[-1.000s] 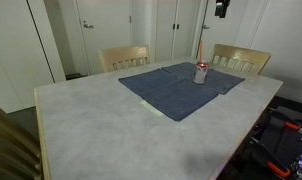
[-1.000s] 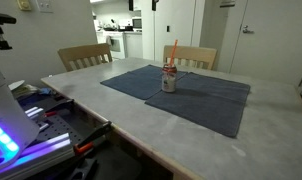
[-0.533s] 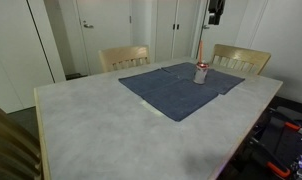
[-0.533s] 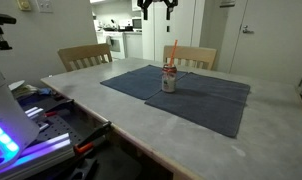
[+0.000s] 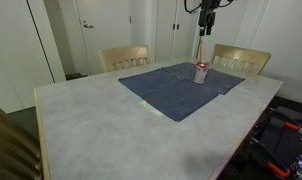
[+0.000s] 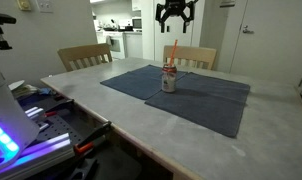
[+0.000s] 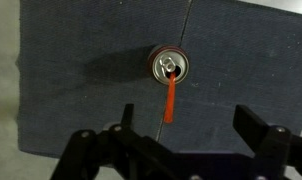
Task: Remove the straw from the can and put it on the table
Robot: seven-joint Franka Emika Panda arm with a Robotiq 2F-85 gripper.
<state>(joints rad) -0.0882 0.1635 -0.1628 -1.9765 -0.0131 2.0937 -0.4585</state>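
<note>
Wide-open, empty pincer [image 6: 177,22] hangs high above the can [image 6: 169,78], which stands upright on the dark blue cloth [image 6: 206,95] over the bench [image 6: 101,115] with the straw [image 6: 173,50] leaning out of its mouth; jaws parted probably so they can straddle the straw tip.

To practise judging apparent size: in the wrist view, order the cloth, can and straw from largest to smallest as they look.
1. Cloth, filling most of the view.
2. Can, by area.
3. Straw, thinnest; its length looks about the can's width, so lengthwise they tie.
</note>
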